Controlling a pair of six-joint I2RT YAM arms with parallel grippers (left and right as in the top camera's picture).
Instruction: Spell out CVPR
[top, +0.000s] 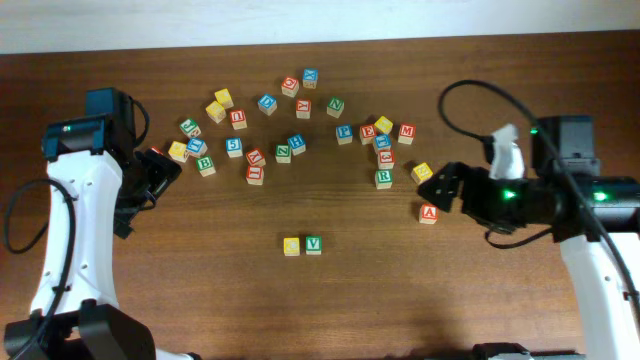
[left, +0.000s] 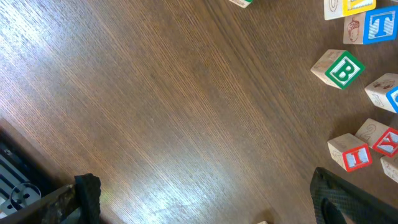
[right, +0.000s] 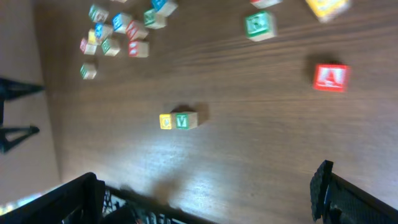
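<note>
The desk (top: 200, 290) is dark brown wood with a fine, streaky grain and a dull sheen. On it lie small wooden cubes, pale on their bare faces, each carrying one coloured letter inside a coloured frame.

Two of them sit side by side with a small gap between them, about midway between the left and right edges and nearer the front edge than the rest. They are the yellow C block (top: 291, 245) and the green V block (top: 314, 244), with the C on the left. The long axis of the pair runs parallel to the front edge, and the V reads upright from above. The C is too small to judge.

The loose blocks (top: 268, 103) form a rough arc toward the far edge, many turned at odd angles. Among them, the P block (top: 344, 133) lies right of centre. The green R block (top: 384, 178) sits at the arc's right end, with the red A block (top: 428, 213) apart from it toward the right edge. A green B block (left: 341, 68) rests tilted at the arc's left end.

The left claw (top: 163, 172) hovers beside that left end, its black fingers spread wide and holding nothing. The right claw (top: 440, 186) hangs just beside the A block, likewise wide and empty
</note>
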